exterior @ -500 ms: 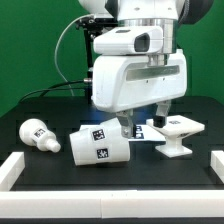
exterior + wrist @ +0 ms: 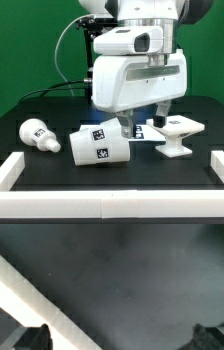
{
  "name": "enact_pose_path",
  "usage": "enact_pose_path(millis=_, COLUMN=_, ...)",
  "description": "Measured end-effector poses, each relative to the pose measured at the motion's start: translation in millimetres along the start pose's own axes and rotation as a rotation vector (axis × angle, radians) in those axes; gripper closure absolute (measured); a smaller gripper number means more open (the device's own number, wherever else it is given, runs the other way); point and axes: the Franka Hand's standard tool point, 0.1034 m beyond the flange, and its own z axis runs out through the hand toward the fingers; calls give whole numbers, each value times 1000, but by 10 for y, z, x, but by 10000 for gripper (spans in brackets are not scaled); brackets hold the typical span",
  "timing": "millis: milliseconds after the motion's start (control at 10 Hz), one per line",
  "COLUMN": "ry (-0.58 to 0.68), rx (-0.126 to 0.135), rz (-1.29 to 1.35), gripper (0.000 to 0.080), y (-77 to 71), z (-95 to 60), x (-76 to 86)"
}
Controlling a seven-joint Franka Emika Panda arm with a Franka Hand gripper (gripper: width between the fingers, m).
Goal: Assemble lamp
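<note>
In the exterior view the shade (image 2: 100,146) lies on its side on the black table, a tag facing the camera. The round-headed bulb (image 2: 35,134) lies to its left. The square base with stem (image 2: 178,135) stands to the exterior view's right. My gripper (image 2: 142,124) hangs low between the shade and the base, open and holding nothing. In the wrist view the two fingertips (image 2: 30,339) stand wide apart at the picture's corners, over bare dark table. None of the lamp parts shows there.
The marker board (image 2: 146,129) lies behind the gripper, mostly hidden by it and the shade. White rails border the table at the front left (image 2: 12,170) and right (image 2: 215,165). A plain white strip (image 2: 40,308) crosses the wrist view diagonally.
</note>
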Motion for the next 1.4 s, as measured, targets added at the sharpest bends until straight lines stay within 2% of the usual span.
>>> enact_pose_path(millis=100, ry=-7, rx=3, rz=2, gripper=100, y=-12, z=-3, x=6)
enact_pose_path(millis=200, ry=-57, rx=14, rz=-28, gripper=100, y=-90, z=-58, x=106)
enact_pose_path(millis=400, ry=-90, rx=14, rz=-117, gripper=100, y=-243, z=-179, x=375)
enact_pose_path(millis=500, ry=-82, rx=11, rz=-122, gripper=100, y=-273, z=-222, x=423)
enact_pose_path(millis=1000, ry=-88, rx=9, rz=-132, gripper=100, y=-271, z=-196, x=403)
enact_pose_path(millis=1100, ry=-103, rx=-11, rz=-215, gripper=100, y=-342, z=-212, x=464)
enact_pose_path(millis=1400, ry=-139, rx=-24, rz=-411, gripper=100, y=-629, z=-254, x=704)
